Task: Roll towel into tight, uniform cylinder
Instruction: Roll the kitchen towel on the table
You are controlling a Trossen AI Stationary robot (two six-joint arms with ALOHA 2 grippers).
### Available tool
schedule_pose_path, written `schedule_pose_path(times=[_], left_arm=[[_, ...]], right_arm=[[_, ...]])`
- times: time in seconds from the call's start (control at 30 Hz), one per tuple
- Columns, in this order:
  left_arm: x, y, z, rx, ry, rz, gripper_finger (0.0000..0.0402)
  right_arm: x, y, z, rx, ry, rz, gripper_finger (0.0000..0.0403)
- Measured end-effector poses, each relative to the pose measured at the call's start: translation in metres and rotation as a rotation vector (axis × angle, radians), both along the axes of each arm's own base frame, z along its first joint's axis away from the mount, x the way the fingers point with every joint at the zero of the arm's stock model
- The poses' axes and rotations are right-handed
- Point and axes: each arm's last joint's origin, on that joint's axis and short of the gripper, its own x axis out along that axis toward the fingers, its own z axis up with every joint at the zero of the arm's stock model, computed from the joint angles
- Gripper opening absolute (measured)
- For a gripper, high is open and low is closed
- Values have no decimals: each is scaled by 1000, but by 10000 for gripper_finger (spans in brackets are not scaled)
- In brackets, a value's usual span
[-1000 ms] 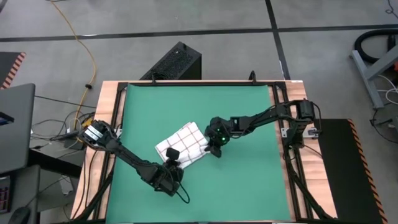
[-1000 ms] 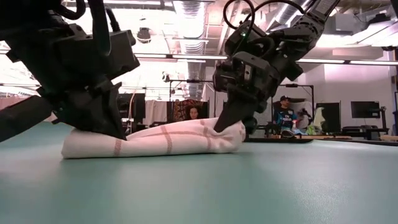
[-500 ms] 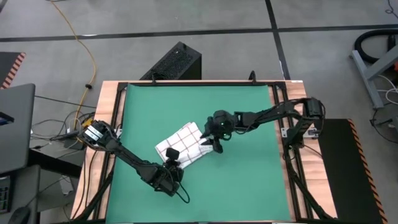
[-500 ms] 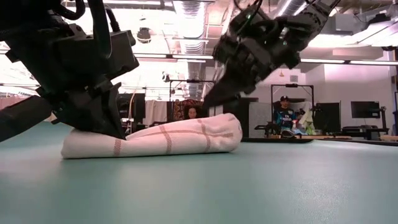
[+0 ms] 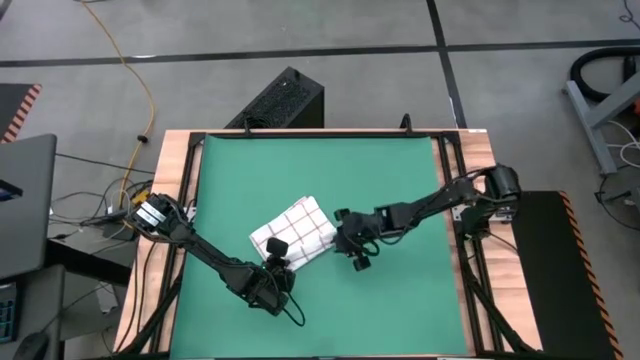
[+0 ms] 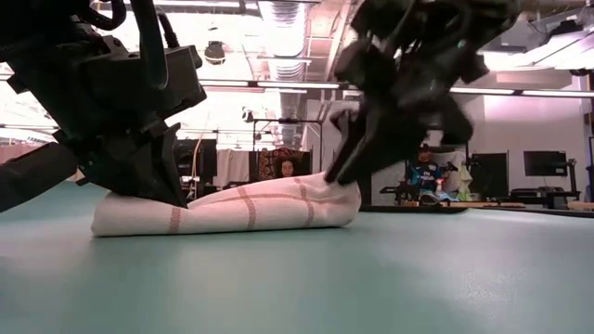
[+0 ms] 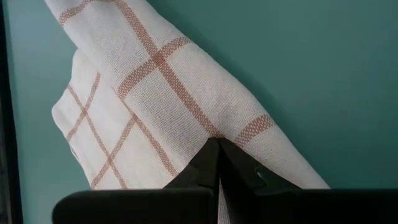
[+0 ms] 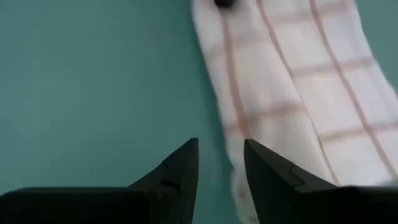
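The white checked towel (image 5: 293, 230) lies on the green mat (image 5: 400, 180) as a flat, folded rectangle, slanting from near left to far right; it also shows in the low view (image 6: 241, 209). My left gripper (image 5: 277, 248) is shut at the towel's near-left end (image 6: 176, 197). My right gripper (image 5: 338, 234) is open and low at the towel's right end (image 6: 348, 167). In the right wrist view its left finger stands over bare mat, its right finger over the towel's edge (image 8: 280, 106). I cannot tell whether one finger touches the cloth. My left gripper has its shut fingertips (image 7: 216, 148) on the towel's near-left end, on the folded cloth's upper side (image 7: 186, 106). The fingers slant down from the table's near side. The towel lies on the mat, slack. I cannot tell whether cloth is between the tips.
The mat has free room to the right, near and far of the towel. A wooden frame (image 5: 175, 200) borders the mat. A black box (image 5: 285, 100) stands beyond the far edge. People (image 6: 425, 172) show in the room behind the table.
My right gripper has risen off the towel's right end, gone a little toward the table's near edge and is still a little above the mat beside that end. The towel has stayed in place under my left gripper.
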Motion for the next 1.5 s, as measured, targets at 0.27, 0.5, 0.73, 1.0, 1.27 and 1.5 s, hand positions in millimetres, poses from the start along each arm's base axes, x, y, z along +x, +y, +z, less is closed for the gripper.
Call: schedule_pose_path(times=[0.27, 0.5, 0.73, 1.0, 1.27, 1.5], left_arm=[[0, 0, 0, 0, 0, 0, 0], [0, 0, 0, 1, 0, 1, 0], [-4, -3, 0, 10, 10, -5, 0], [-16, -9, -1, 49, 49, -20, 0], [-19, -11, -1, 59, 51, -9, 0], [-21, -10, -1, 61, 69, -8, 0]], right_arm=[[10, -32, -13, 3, -15, -93, 128], [14, -48, -18, 6, -26, -136, 127], [22, -50, -43, 1, 5, -142, 126], [22, -52, -42, 6, -1, -154, 126], [18, -51, -21, 9, -62, -139, 134], [8, -31, 20, -20, -178, 29, 195]])
